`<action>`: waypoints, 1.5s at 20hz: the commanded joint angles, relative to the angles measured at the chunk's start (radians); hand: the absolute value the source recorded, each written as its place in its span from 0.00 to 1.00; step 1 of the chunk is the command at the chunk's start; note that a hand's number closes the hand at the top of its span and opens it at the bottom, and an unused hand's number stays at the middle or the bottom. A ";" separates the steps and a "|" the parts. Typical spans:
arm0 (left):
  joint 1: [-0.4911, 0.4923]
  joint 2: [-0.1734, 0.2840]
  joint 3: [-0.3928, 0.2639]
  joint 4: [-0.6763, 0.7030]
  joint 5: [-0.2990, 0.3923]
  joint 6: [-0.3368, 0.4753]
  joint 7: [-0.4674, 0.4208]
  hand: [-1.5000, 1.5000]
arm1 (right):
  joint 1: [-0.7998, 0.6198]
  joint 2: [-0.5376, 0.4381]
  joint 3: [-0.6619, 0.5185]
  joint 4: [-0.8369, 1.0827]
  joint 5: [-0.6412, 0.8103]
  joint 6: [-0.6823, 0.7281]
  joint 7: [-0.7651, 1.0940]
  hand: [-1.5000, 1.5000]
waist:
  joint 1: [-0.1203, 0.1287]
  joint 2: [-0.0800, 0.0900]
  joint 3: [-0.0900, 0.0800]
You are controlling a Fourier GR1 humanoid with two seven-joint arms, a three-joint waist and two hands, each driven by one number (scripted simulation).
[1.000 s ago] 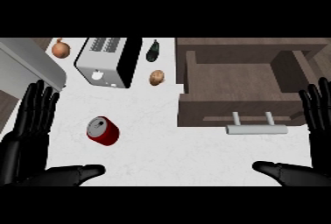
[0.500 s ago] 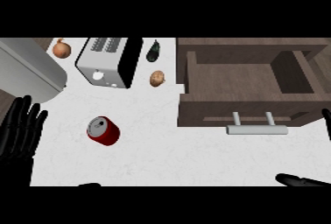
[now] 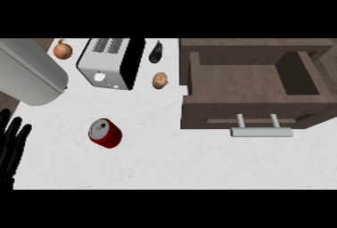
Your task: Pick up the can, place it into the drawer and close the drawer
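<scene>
The can (image 3: 104, 132) is red with a silver top and pull-tab. It stands slightly tilted on the white worktop (image 3: 164, 160), left of centre and apart from everything else. The drawer (image 3: 253, 95) is open at upper right: dark brown wood, pale metal handle (image 3: 261, 131) on its near front, interior bare.

The left hand (image 3: 12, 142) shows at the left edge, fingers straight and pointing up, holding nothing, well clear of the can. The right hand is out of view.

Along the far edge sit a toaster (image 3: 110, 62), an onion (image 3: 63, 50), a potato (image 3: 160, 80) and a dark vegetable (image 3: 157, 51) I cannot identify with certainty.
</scene>
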 commanded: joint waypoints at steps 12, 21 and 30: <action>-0.067 -0.052 0.037 0.057 0.173 0.096 0.076 0.00 | 0.096 0.011 -0.157 -0.014 -0.123 0.152 -0.037 0.00 | -0.002 0.000 0.000; -0.224 -0.052 -0.026 0.351 0.119 0.201 -0.058 0.00 | 0.068 0.000 -0.223 0.024 -0.151 0.199 -0.009 0.00 | -0.006 0.002 0.000; -0.163 -0.052 0.065 0.501 0.203 0.122 -0.226 0.00 | 0.081 -0.021 -0.327 -0.051 -0.260 0.260 0.079 0.00 | -0.002 0.001 -0.001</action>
